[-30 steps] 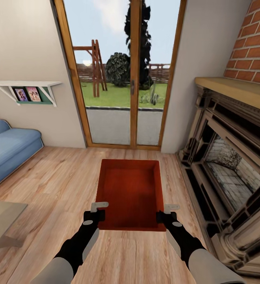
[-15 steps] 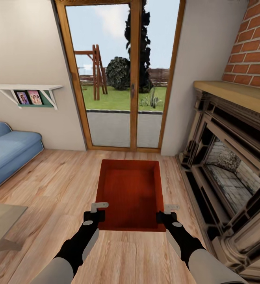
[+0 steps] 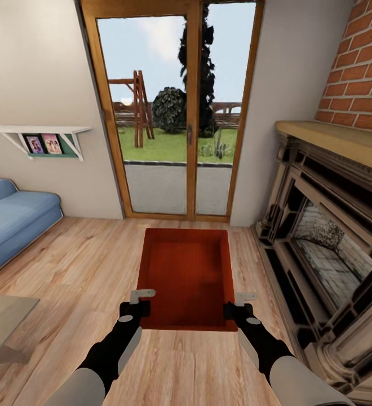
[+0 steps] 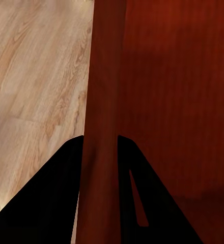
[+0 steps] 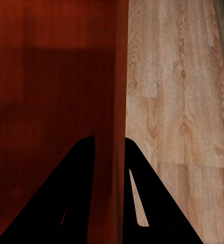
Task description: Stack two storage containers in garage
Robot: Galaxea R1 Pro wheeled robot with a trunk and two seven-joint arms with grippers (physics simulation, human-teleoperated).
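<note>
i've got the orange-red container (image 3: 187,276) up over the lr wood floor (image 3: 67,270) btwn both arms, left gripper (image 3: 135,309) clamped on its left wall w/ one finger (image 4: 51,203) outside, one inside, right gripper (image 3: 235,310) clamped same way on the right wall, fireplace (image 3: 327,237) on my right

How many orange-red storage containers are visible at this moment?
1. The storage container is held over the wood floor, left gripper and right gripper each clamping a side wall. The second may be out of frame.
</note>
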